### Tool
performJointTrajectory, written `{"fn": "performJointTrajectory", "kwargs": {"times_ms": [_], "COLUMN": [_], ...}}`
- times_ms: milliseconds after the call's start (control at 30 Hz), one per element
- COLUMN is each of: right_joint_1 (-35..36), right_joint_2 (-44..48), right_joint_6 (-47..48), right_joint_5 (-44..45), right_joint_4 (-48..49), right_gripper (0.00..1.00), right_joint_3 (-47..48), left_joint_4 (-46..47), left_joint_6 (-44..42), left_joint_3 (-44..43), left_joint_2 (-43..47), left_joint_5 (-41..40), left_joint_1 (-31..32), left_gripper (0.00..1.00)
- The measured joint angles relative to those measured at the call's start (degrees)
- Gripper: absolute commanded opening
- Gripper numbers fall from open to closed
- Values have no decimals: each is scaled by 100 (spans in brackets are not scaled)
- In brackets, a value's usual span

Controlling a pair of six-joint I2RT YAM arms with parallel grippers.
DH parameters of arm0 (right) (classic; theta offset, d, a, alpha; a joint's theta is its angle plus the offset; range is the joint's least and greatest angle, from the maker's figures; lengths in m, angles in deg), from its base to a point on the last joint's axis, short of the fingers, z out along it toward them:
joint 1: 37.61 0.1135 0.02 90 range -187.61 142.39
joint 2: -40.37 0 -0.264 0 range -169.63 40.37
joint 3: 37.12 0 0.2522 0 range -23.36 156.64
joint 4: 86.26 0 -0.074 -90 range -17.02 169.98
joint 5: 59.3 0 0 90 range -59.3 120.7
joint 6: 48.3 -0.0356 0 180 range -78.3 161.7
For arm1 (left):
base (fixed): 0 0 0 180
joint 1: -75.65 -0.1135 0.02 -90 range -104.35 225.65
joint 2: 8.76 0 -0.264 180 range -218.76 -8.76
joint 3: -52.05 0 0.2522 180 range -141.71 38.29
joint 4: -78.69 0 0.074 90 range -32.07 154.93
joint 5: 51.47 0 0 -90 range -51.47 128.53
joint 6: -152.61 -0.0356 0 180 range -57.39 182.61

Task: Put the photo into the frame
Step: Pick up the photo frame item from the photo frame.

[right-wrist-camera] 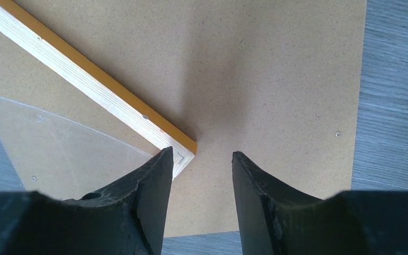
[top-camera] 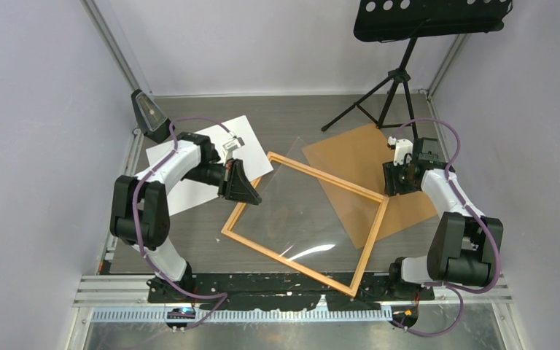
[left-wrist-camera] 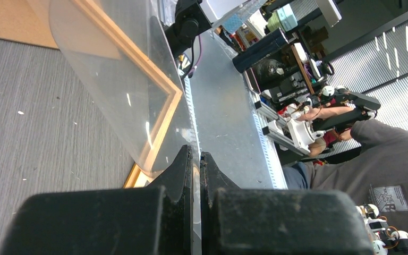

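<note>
The orange wooden frame [top-camera: 372, 244] lies flat mid-table, turned like a diamond; its right corner rests on the brown backing board [top-camera: 357, 157]. The photo [top-camera: 222, 138] lies white side up at the back left, partly under my left arm. My left gripper [top-camera: 244, 191] [left-wrist-camera: 196, 154] is shut on an edge of the clear sheet [top-camera: 313, 211] [left-wrist-camera: 117, 79], which hangs tilted over the frame [left-wrist-camera: 159, 133]. My right gripper [top-camera: 396, 186] [right-wrist-camera: 202, 154] stands open and empty just above the board [right-wrist-camera: 276, 79], beside the frame's corner [right-wrist-camera: 183, 149].
A black music stand on a tripod [top-camera: 394, 80] stands at the back right, close behind the board. Grey walls close in both sides. A metal rail [top-camera: 299, 292] runs along the near edge between the arm bases.
</note>
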Motion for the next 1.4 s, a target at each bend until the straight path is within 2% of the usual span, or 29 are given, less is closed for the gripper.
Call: {"fn": "performJointTrajectory", "kwargs": {"times_ms": [333,533,800,1067,1233,1400], "right_joint_1": [0,0,0,7,286,1014], "right_joint_2": [0,0,0,210,619,929], "right_joint_6": [0,0,0,4,70,208], "right_joint_5": [0,0,-9,-463,-669,-704], "right_joint_4": [7,44,46,39,44,52], "right_gripper": [51,51,52,54,54,54], "right_joint_3": [-4,-37,-55,-79,-79,-87], "left_joint_4": [2,0,2,-2,-2,-4], "left_joint_6": [0,-2,-2,-4,-9,-48], "left_joint_3": [0,0,0,-4,-11,-17], "left_joint_2": [-85,-188,-387,-481,-603,-667], "left_joint_5": [20,26,37,39,44,50], "left_joint_1": [0,0,-2,-26,-28,-33], "left_gripper": [0,4,2,3,3,3]}}
